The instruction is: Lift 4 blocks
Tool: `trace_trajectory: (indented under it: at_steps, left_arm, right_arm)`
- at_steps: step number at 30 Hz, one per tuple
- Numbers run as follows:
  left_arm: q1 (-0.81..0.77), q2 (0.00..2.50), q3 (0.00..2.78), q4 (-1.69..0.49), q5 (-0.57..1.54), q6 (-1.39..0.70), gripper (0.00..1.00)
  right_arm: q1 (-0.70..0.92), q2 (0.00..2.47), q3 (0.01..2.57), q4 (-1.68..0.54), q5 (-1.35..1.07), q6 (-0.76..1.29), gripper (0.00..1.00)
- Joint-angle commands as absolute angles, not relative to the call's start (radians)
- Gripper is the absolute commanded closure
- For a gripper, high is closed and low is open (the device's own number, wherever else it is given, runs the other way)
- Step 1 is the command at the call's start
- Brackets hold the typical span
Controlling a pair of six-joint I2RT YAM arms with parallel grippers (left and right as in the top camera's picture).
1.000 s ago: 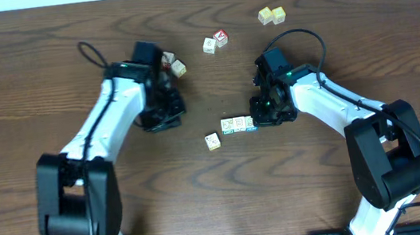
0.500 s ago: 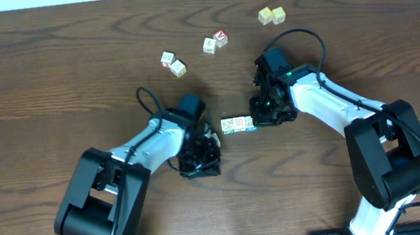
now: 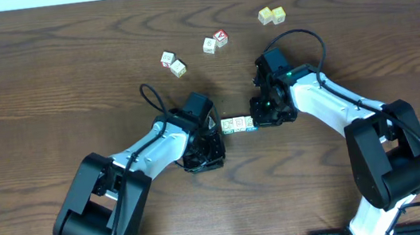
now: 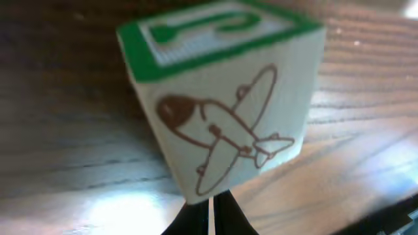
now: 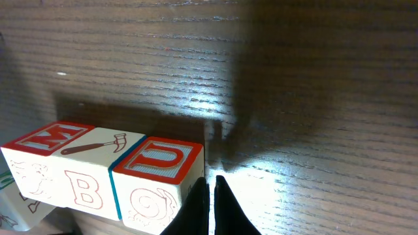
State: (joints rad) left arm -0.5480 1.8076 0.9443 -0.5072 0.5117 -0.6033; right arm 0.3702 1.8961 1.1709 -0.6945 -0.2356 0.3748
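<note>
- At the middle of the dark brown wooden surface (image 3: 42, 58), a row of three pale wooden alphabet cubes (image 3: 237, 124) is found lying flat, side faces touching.
- From the right wrist, the row is seen to carry red "M" and "U" side faces with a hammer drawing between them. The end cube with the red "U" (image 5: 160, 179) is edged in teal.
- The right claw (image 5: 210, 196) is clenched with nothing between its tips. It is set low over the surface, just beside the outer side of the "U" cube.
- The left claw (image 4: 210, 219) is likewise clenched and empty.
- A fourth pale wooden cube with a green-printed side face and a brown aeroplane drawing (image 4: 222, 104) is seen tilted, directly in front of the left tips. Contact cannot be confirmed. From above, this cube is hidden by the left arm, which is positioned just left of the row.
- Well apart, toward the far edge, a cube with a red letter face (image 3: 221, 37) and a pair of yellowish cubes (image 3: 265, 16) are noted.
</note>
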Motion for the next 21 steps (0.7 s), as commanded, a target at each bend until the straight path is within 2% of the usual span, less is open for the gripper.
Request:
trace_trajectory:
  at_steps: [1,12,21]
  left_arm:
    - [-0.532,1.837,0.932,-0.492,0.32,-0.612,0.93]
    - [-0.452,1.837,0.934,-0.45,0.293,-0.612,0.93]
    - [-0.443,1.837,0.933,-0.379,0.294,-0.635,0.93]
  right_arm:
    - [0.374,1.891,1.169,-0.696,-0.236,0.365,0.96]
    - [0.374,1.891,1.169,-0.699,-0.233,0.358,0.97]
    - [0.374,1.891,1.169,-0.699,-0.233,0.358,0.97]
